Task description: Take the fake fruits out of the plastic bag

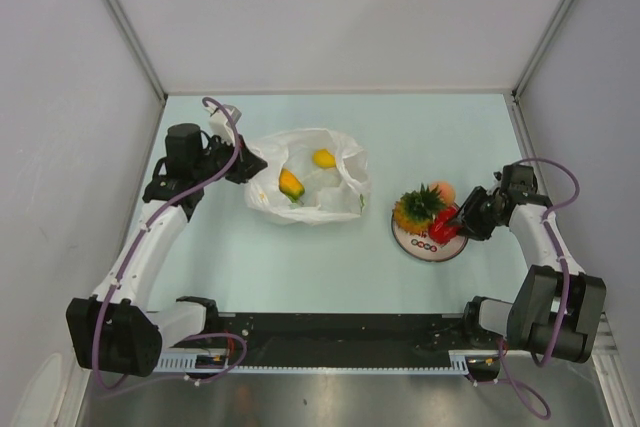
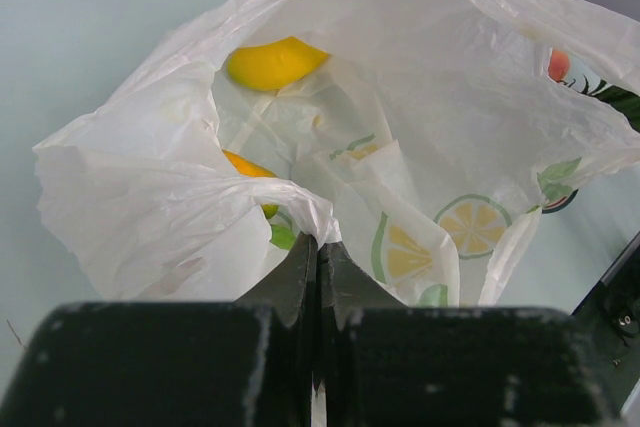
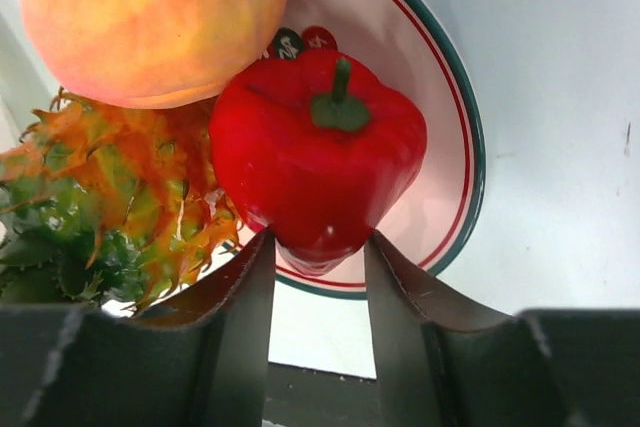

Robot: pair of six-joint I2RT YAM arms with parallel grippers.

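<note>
The translucent white plastic bag [image 1: 320,172] lies open left of centre. Inside it are a yellow-orange mango [image 1: 291,185] and a yellow lemon [image 1: 323,158]; the left wrist view also shows the lemon [image 2: 272,62], the mango [image 2: 248,167] and a bit of green [image 2: 283,237]. My left gripper [image 2: 322,247] is shut on the bag's left rim [image 2: 290,197]. My right gripper [image 3: 318,247] is closed on the narrow end of a red pepper-shaped fruit [image 3: 315,162] resting on the plate [image 3: 440,97]. The peach [image 3: 150,17] and the pineapple [image 3: 110,207] sit beside it.
The round white plate [image 1: 430,245] with coloured marks stands right of centre, close to the bag's right side. Grey walls enclose the pale table on three sides. The black base rail runs along the near edge.
</note>
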